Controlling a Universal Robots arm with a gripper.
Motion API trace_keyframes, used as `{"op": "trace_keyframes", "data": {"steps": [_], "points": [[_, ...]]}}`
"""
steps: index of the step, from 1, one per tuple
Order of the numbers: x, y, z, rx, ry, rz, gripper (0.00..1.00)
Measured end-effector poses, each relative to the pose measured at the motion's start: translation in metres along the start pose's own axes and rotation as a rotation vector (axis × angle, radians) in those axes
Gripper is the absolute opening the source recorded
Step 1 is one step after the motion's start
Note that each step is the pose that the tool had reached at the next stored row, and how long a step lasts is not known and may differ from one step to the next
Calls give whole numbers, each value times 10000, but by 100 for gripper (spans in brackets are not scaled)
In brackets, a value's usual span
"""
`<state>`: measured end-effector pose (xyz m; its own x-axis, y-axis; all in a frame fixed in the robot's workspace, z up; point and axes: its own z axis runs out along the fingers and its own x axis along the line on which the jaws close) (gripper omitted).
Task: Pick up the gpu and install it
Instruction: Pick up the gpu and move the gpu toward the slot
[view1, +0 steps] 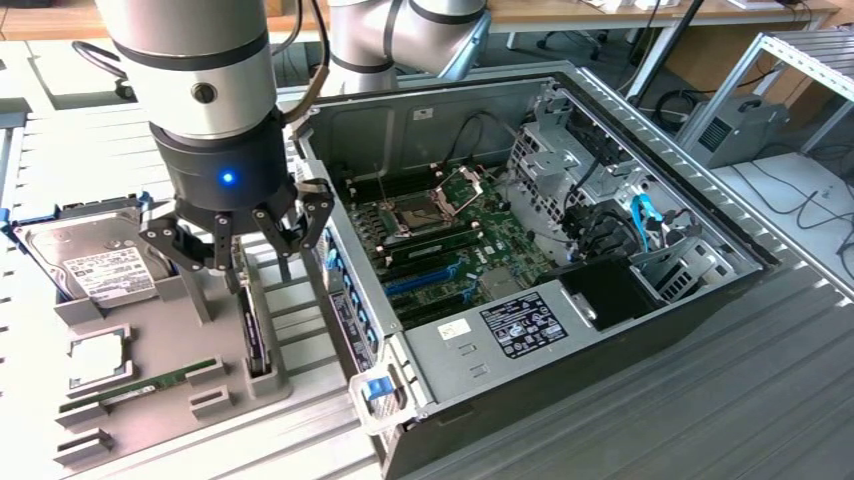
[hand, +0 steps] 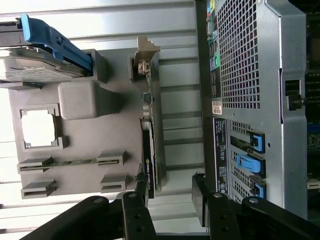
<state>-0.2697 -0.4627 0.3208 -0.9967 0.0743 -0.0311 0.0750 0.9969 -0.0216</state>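
LOWER LEFT OF THE EXTERIOR VIEW: My pincer (view1: 256, 265) hangs over the graphics card (view1: 254, 335), jaws spread wide and gripping nothing. The card stands on its long edge in a slot of a grey holder (view1: 160, 335). It is a thin black strip whose long axis runs up and down the frame, parallel to the side wall of the open computer case (view1: 461, 350) just beside it on the exterior view's right.

In the wrist view the card's silver bracket (hand: 144, 55) sits at the end of the holder where the hard drive (hand: 40, 65) lies. The card's other end lies between my two fingers (hand: 199, 195), close by one and well off the other; whether that finger touches it I cannot tell.

Also on the holder, to the exterior view's left of the card, are three more parts. The hard drive, with a white label and blue frame, is at middle left. A square silver processor chip (view1: 100, 358) lies below it, and a narrow green memory stick (view1: 134, 385) lies toward the lower left corner.

The case lies on its side on the metal counter (view1: 721, 420), across the centre and right of the frame. Its lid is off, with the circuit board (view1: 454, 240) and blue card slots (view1: 420, 280) open to view.
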Motion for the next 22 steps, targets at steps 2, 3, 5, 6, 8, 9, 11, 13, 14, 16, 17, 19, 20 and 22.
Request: {"op": "trace_keyframes", "data": {"steps": [2,3,5,6,8,9,11,13,14,16,17,19,20,22], "points": [[0,0,4,0,0,0,48],[0,0,6,0,0,0,48],[0,0,12,-1,0,0,48],[0,0,14,0,0,0,48],[1,0,18,0,0,0,48],[1,0,20,0,0,0,48],[1,0,25,-1,0,0,48],[1,1,29,0,0,0,48],[1,1,31,0,0,-1,48],[1,1,35,0,0,0,48],[1,1,37,0,0,0,48],[1,1,41,0,1,0,48],[1,1,44,0,0,0,48],[1,1,48,0,0,0,48]]}}
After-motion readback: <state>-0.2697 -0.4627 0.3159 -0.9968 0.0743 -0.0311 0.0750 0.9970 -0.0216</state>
